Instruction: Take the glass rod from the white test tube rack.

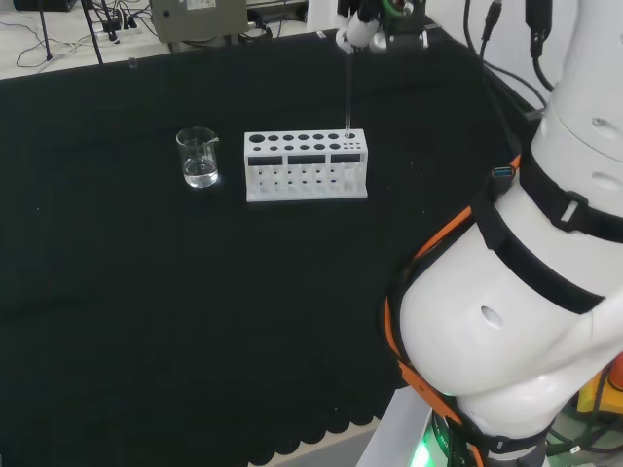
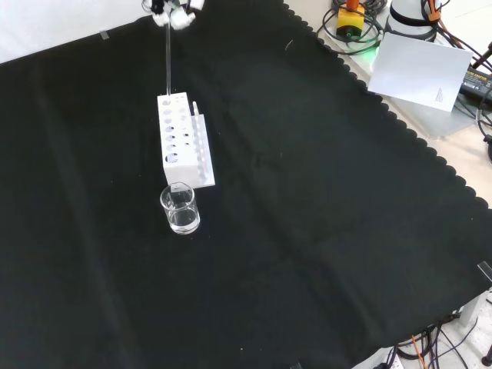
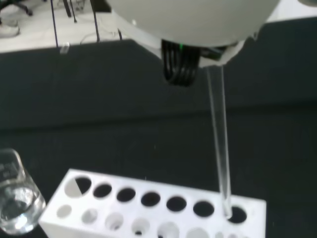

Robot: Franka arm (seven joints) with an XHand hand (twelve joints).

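White arm links (image 1: 526,292) fill the head view's right. Rack (image 1: 306,165) stands on the black-cloth surface (image 1: 146,311), with a beaker (image 1: 199,158) holding clear liquid just beside its left end. Glass rod (image 1: 348,92) stands upright, lower tip in the rack's far right corner hole. Hand (image 1: 362,29) is above the rack, closed on the rod's top.

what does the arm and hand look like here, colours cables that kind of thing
The arm is made of big rounded glossy white links with black bands at the joints, and orange and black cables run along its side. A green light glows at its base. The hand is white and black, with a loop of ribbed black cable at the wrist.
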